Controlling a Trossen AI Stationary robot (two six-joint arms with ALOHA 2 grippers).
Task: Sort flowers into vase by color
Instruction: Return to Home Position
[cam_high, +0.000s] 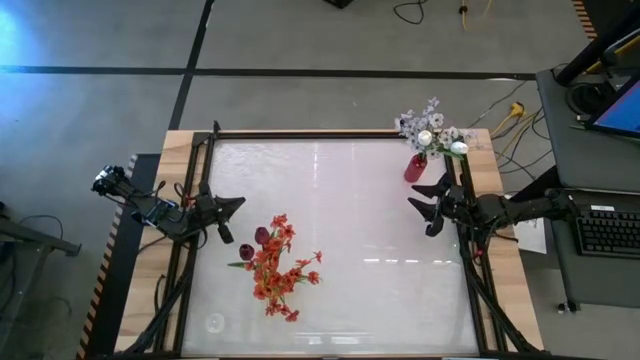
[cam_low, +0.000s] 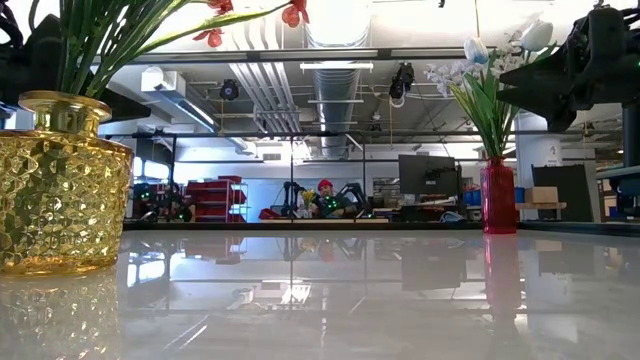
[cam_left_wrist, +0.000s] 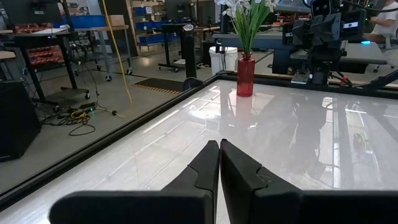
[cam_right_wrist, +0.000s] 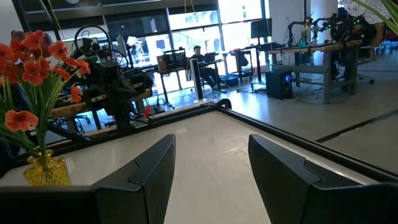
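Observation:
A yellow glass vase (cam_low: 60, 185) (cam_right_wrist: 45, 171) stands on the white table near its left side. It holds red-orange flowers (cam_high: 275, 265) (cam_right_wrist: 37, 59) with dark maroon buds (cam_high: 262, 236). A red vase (cam_high: 415, 166) (cam_low: 498, 195) (cam_left_wrist: 245, 76) stands at the far right corner with white and pale lavender flowers (cam_high: 430, 128) (cam_low: 490, 75). My left gripper (cam_high: 235, 215) (cam_left_wrist: 219, 144) is shut and hovers just left of the red-orange bunch. My right gripper (cam_high: 425, 205) (cam_right_wrist: 211, 140) is open, near the table's right edge beside the red vase. Neither touches anything.
A black frame (cam_high: 330, 135) rims the white tabletop, with wooden boards (cam_high: 505, 280) outside it. The middle of the table lies bare between the two vases. A desk with a keyboard (cam_high: 608, 232) stands to the right. A person (cam_right_wrist: 199, 59) sits in the room beyond.

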